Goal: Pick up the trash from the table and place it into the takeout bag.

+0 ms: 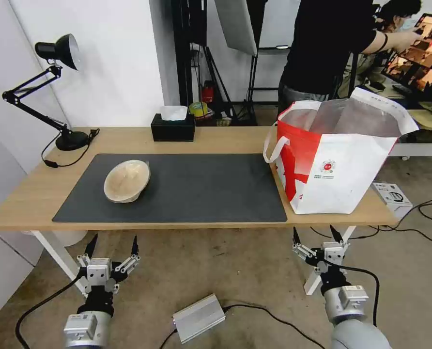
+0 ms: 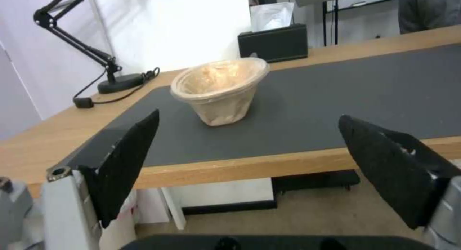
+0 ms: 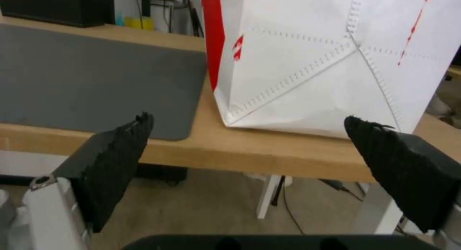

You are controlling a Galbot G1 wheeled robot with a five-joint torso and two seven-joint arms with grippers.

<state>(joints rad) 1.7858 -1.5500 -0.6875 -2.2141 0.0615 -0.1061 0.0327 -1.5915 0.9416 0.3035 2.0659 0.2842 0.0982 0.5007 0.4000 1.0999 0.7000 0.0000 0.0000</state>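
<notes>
Both arms are hanging low in front of the table (image 1: 27,203), below its near edge, neither one touching anything. The left gripper (image 1: 113,244) is sitting at the left, fingers spread wide and empty. The right gripper (image 1: 317,236) is sitting at the right, also spread and empty, just below the takeout bag (image 1: 342,169).

Only one piece of trash is showing on the table: the beige pulp bowl (image 1: 127,180). It is sitting on the left part of the dark grey mat (image 1: 201,194), upright on its base. In the left wrist view the bowl (image 2: 222,89) is resting on its base with the rim raised and the mouth facing up and toward the camera, a thin film liner showing inside. The bag is standing upright at the right end of the table, mouth gaping with the foil lining visible, one white strap hanging over its left side. Whether anything is already inside it cannot be told.

Key relation: the bowl is sitting almost straight ahead of the left gripper, farther and higher, well apart from the open jaws. The right gripper is far off to the side, with the whole mat between it and the bowl. So the left arm looks like the nearer one for the pick. Judging by the upright stance, the bowl's axis is about vertical, so a rim or wall pinch will probably need the wrist angled to match. The carry will then be running rightward across the mat to the bag.

A black tissue box (image 1: 173,127) and a desk lamp (image 1: 56,53) are sitting along the far edge, clear of that path.
</notes>
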